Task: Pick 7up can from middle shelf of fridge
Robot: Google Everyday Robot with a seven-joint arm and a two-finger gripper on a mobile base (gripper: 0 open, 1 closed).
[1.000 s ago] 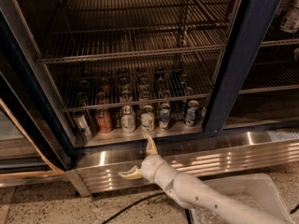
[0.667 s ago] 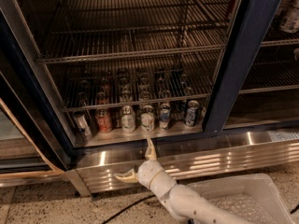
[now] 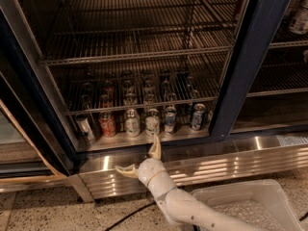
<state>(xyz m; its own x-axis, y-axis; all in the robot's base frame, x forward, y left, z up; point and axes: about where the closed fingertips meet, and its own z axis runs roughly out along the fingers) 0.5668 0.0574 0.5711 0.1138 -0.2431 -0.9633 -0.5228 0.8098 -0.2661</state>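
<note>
The 7up can (image 3: 152, 121) stands upright at the front of the desk (image 3: 120, 141), the pale shiny metal shelf of the fridge (image 3: 250, 66). It is in a row with a red can (image 3: 107, 124), a white can (image 3: 132, 122) and two blue-and-white cans (image 3: 170, 119) to its right. The claw (image 3: 136, 154) hangs just below the desk, in front of the ribbed steel base panel (image 3: 216, 160), spread wide and holding nothing. One finger (image 3: 155, 149) points up at the 7up can and the other points left. A pale plastic tub (image 3: 269, 196) sits on the floor at the lower right.
</note>
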